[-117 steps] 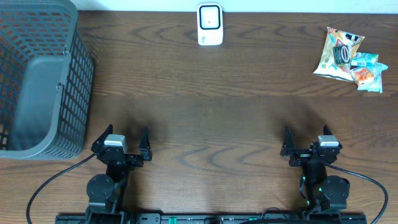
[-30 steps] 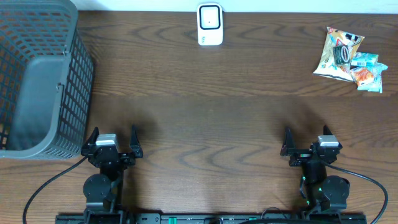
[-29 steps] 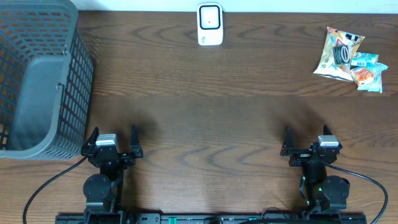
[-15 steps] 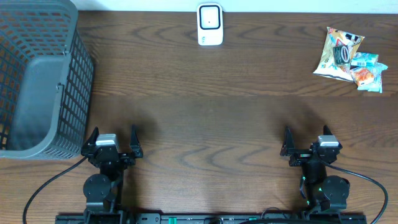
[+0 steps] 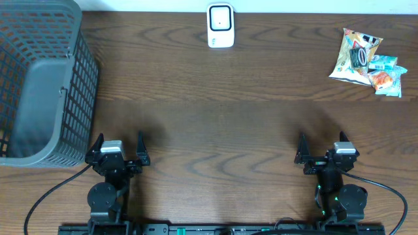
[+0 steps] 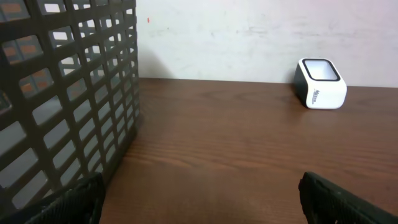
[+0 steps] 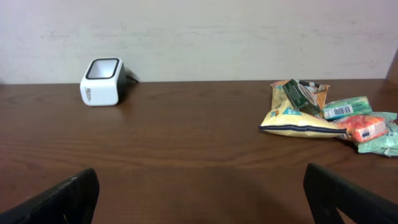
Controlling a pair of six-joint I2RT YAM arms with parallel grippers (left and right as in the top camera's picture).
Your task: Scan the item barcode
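Several snack packets [image 5: 364, 62] lie in a pile at the far right of the table: a yellow bag [image 7: 298, 118], a green packet with a barcode label [image 7: 345, 107] and an orange one [image 7: 367, 127]. The white barcode scanner [image 5: 221, 26] stands at the far middle edge, also visible as the scanner [image 6: 320, 91] and the scanner [image 7: 102, 81] in the wrist views. My left gripper [image 5: 119, 139] and right gripper [image 5: 321, 140] rest near the front edge, far from the packets. Both the left gripper [image 6: 201, 202] and the right gripper [image 7: 205, 199] are wide open, holding nothing.
A tall grey mesh basket [image 5: 39, 85] fills the far left corner; its wall [image 6: 68, 93] stands close to my left gripper. A white wall runs behind the table's far edge. Bare dark wood lies between the grippers and the scanner.
Since the earliest frame my left gripper has shifted a little to the left and squared up. Over the last second nothing has moved.
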